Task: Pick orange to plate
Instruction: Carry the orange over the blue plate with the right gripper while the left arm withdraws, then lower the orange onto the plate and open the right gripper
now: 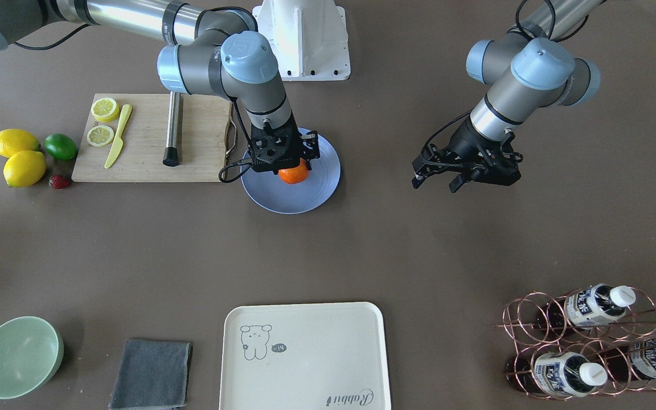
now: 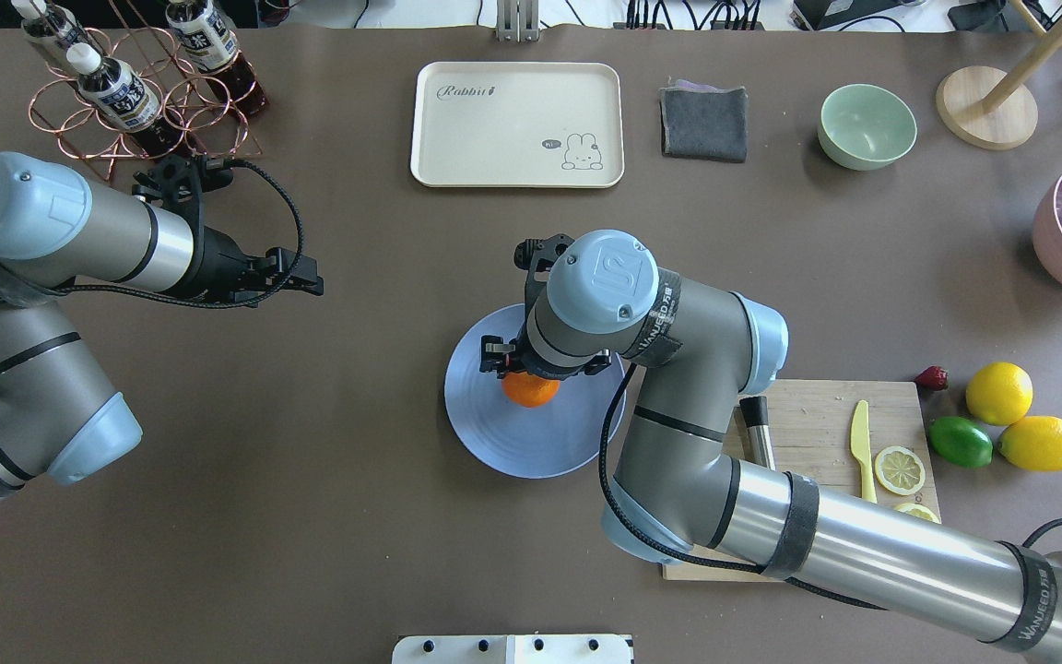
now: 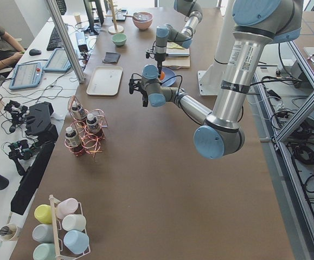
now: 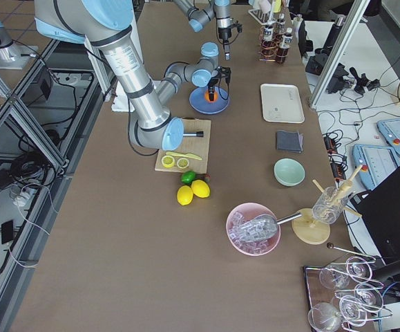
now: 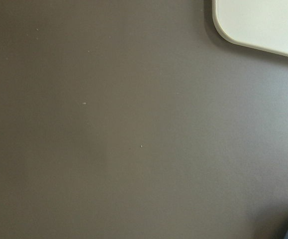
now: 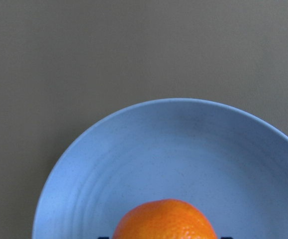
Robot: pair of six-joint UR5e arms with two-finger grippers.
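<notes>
The orange (image 1: 295,175) is over the middle of the periwinkle-blue plate (image 1: 305,199), on it or just above it; which, I cannot tell. My right gripper (image 1: 289,164) points straight down over the fruit and is shut on it. In the right wrist view the orange (image 6: 164,219) fills the bottom centre, dark fingertips touching its two sides, with the plate (image 6: 183,149) behind. From overhead most of the orange (image 2: 531,392) shows past the wrist. My left gripper (image 1: 436,182) hangs open and empty above bare table, well apart from the plate.
A wooden cutting board (image 1: 146,136) with lemon slices, a yellow knife and a metal rod lies right beside the plate. Two lemons (image 1: 23,168) and a lime (image 1: 60,146) sit beyond it. A cream tray (image 1: 305,353), green bowl (image 1: 17,356), grey cloth (image 1: 151,373) and bottle rack (image 1: 590,341) line the far edge.
</notes>
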